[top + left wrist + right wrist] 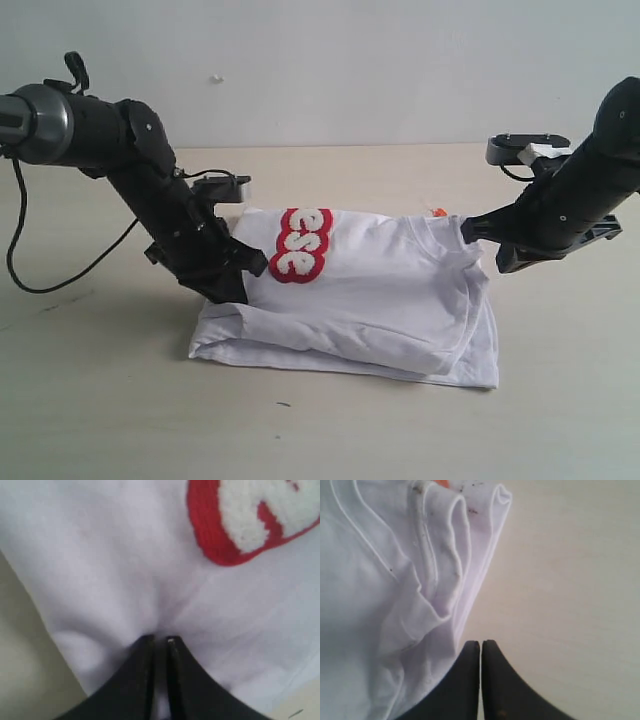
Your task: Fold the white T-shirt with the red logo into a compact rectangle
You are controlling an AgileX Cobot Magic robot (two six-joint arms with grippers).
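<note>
Looking at a white T-shirt (370,300) half-folded in a floppy stack mid-counter (300,430), near edge loose and layered. Further back, left fingers (142,665) pinched shut on a pucker of cloth just beside the red logo (298,245). Right fingers (495,675) closed tight at the collar-side edge, not actually holding fabric. Worried about a lopsided lift: grabbing only the top layer on one side, dragging the stack crooked, undoing the fold.
</note>
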